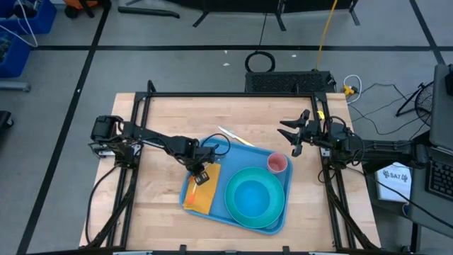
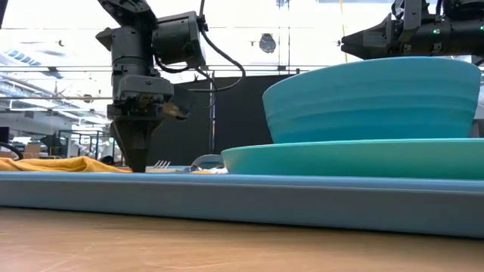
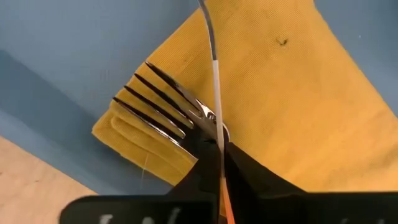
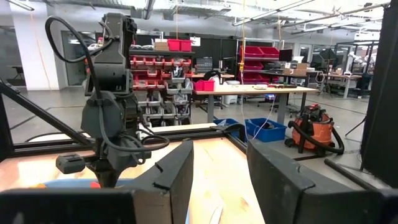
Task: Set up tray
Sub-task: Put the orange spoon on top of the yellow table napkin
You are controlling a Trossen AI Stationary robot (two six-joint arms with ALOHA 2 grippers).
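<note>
The blue tray [image 1: 244, 159] lies mid-table, and its rim [image 2: 242, 196] fills the low view. A yellow-orange folded napkin [image 1: 202, 197] lies flat on the tray's left part. My left gripper [image 1: 199, 172] points down over the napkin's far end and is shut on a metal fork [image 3: 163, 102]. The fork's tines spread over the napkin [image 3: 298, 106]. My right gripper [image 1: 289, 134] hovers open above the table's far right, beyond the tray, touching nothing. My left gripper pinches the fork's neck [image 3: 208, 119], just behind the tines, between its two fingers [image 3: 205, 168]. The fingers come from above, pointing down [image 2: 140, 155]. The tines [image 2: 160, 163] sit low and about level over the napkin's end; whether they touch it I cannot tell.
A turquoise bowl [image 1: 253, 197] stands on a round turquoise plate [image 1: 281, 216] on the tray's right part, with a pink cup [image 1: 277, 164] at the far right corner. A thin pale utensil [image 1: 233, 137] lies at the tray's far rim. Bare wood [image 1: 163, 117] surrounds the tray.
</note>
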